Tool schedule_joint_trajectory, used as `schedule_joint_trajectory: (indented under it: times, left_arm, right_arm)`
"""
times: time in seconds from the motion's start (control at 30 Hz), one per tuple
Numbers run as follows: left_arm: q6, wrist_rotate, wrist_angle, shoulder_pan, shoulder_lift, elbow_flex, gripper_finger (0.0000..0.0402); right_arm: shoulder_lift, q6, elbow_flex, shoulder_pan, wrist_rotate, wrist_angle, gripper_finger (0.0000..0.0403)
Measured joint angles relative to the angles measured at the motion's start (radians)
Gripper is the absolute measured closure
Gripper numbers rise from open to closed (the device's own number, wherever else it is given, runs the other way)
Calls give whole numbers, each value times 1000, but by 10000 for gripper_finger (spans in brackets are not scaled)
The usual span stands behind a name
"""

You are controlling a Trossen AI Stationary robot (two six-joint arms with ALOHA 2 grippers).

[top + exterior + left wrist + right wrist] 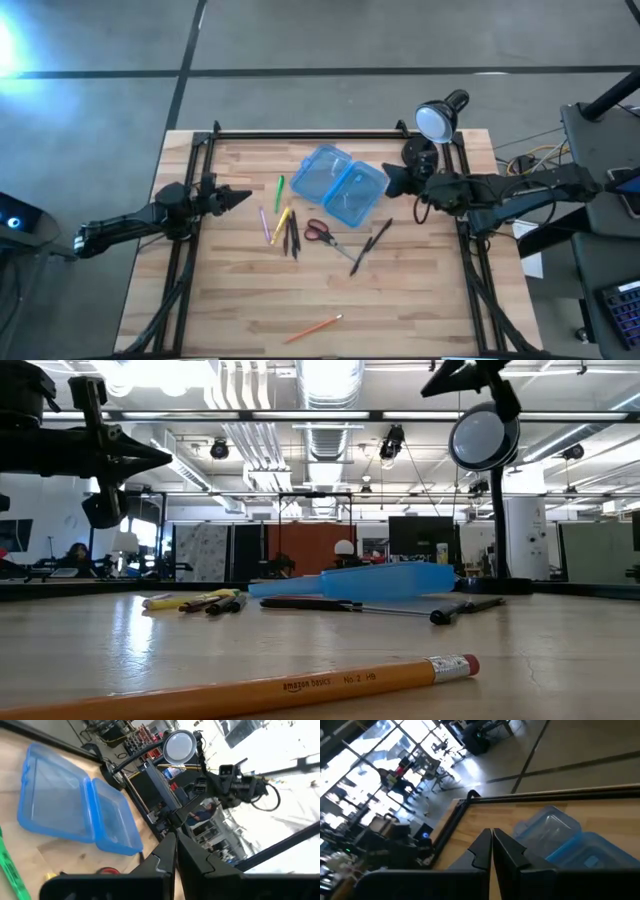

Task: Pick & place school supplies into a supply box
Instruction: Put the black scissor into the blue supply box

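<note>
The blue translucent supply box [340, 185] lies open on the table's far middle, both halves flat; it also shows in the left wrist view [75, 810] and the right wrist view [570, 842]. Near it lie a green pen [280, 192], pink pen [264, 224], yellow pencil [281, 224], dark pens [292, 238], red-handled scissors [322, 232] and a black pen [370, 245]. An orange pencil [312, 327] lies near the front edge. My left gripper [240, 197] hovers shut left of the pens. My right gripper [388, 180] is shut beside the box's right half.
A black desk lamp [437, 118] stands at the table's far right corner, its round head above the right arm. A dark frame [300, 133] runs along the table's far edge and sides. Bare wood lies between the pens and the orange pencil.
</note>
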Motion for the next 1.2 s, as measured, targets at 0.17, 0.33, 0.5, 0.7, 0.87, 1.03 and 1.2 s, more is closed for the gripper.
schedule_joint_trajectory:
  times: [0.17, 0.33, 0.5, 0.7, 0.87, 1.03, 1.2]
  left_arm:
    - [-7, 0, 1, 0, 0, 0, 402]
    - [-7, 0, 1, 0, 0, 0, 402]
    - [-7, 0, 1, 0, 0, 0, 402]
    - [-52, 1, 1, 0, 0, 0, 402]
    - [-68, 13, -3, 0, 0, 0, 402]
    - [-66, 19, -11, 0, 0, 0, 402]
    - [-60, 19, -11, 0, 0, 0, 402]
  right_arm:
    - [70, 112, 39, -59, -101, -125, 386]
    - [150, 268, 94, -104, -297, -306, 324]
    - [257, 403, 159, -116, -451, -466, 236]
    - [409, 607, 205, -96, -663, -646, 161]
    - [495, 712, 208, -34, -717, -647, 141]
    - [530, 842, 156, -16, -723, -646, 147]
    - [562, 912, 86, -15, -755, -545, 159]
